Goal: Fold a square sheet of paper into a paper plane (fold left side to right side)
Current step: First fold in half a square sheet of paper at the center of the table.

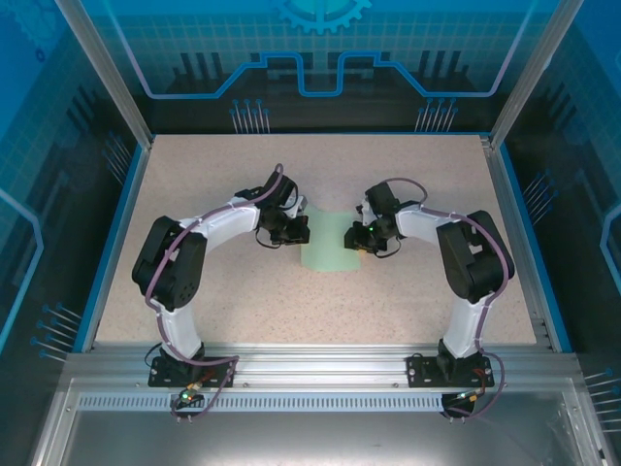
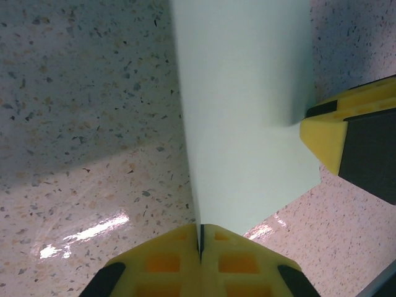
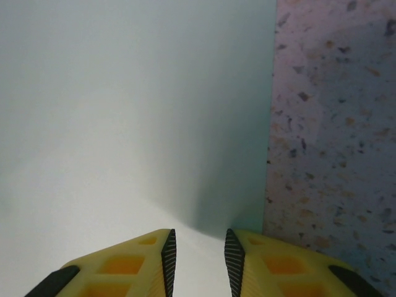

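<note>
The square sheet of paper [image 1: 328, 255] is pale mint-green and lies at the table's middle between both grippers. My left gripper [image 1: 296, 231] is shut on its left edge; in the left wrist view that edge of the sheet [image 2: 241, 111] runs straight into the closed seam of my left gripper [image 2: 201, 240] and looks raised off the table. My right gripper [image 1: 357, 236] sits at the sheet's right side. Its jaws [image 3: 199, 260] stand a narrow gap apart over the paper [image 3: 124, 124], pinching nothing. One of its fingers [image 2: 328, 136] touches the sheet. A paper plane is out of view.
Speckled beige tabletop [image 1: 243, 311] surrounds the sheet, bounded by a blue rim [image 1: 116, 223] and metal frame posts. Both arm bases are bolted to the aluminium rail [image 1: 310, 369] at the near edge.
</note>
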Robot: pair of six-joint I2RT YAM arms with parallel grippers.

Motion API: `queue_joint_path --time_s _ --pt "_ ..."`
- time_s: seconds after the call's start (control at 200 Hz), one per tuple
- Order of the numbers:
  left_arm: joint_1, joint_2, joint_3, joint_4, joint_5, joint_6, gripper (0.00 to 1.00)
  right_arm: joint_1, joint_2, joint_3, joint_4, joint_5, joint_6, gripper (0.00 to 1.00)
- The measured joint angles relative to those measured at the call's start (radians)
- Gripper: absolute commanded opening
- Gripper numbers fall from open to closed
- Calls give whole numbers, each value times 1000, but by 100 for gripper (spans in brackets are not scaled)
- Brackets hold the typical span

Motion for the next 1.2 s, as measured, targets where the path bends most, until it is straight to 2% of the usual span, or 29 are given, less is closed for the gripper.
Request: queue_joint_path --time_s 0.14,0.27,0.35,0.62,0.865,1.201 --pt "0 13 12 1 0 0 10 0 -16 -27 31 -3 11 31" --pt "0 18 13 1 8 1 22 0 -17 -29 33 -3 15 31" --pt "0 18 13 6 24 -7 35 1 -17 -29 33 -3 15 31" --pt "0 18 11 102 132 -81 55 1 -17 -31 36 -3 15 32" --pt "-7 49 11 212 212 -135 61 1 -27 -52 66 -10 23 32" --pt "-45 117 11 266 254 -168 56 -16 -54 -100 101 -84 35 33"
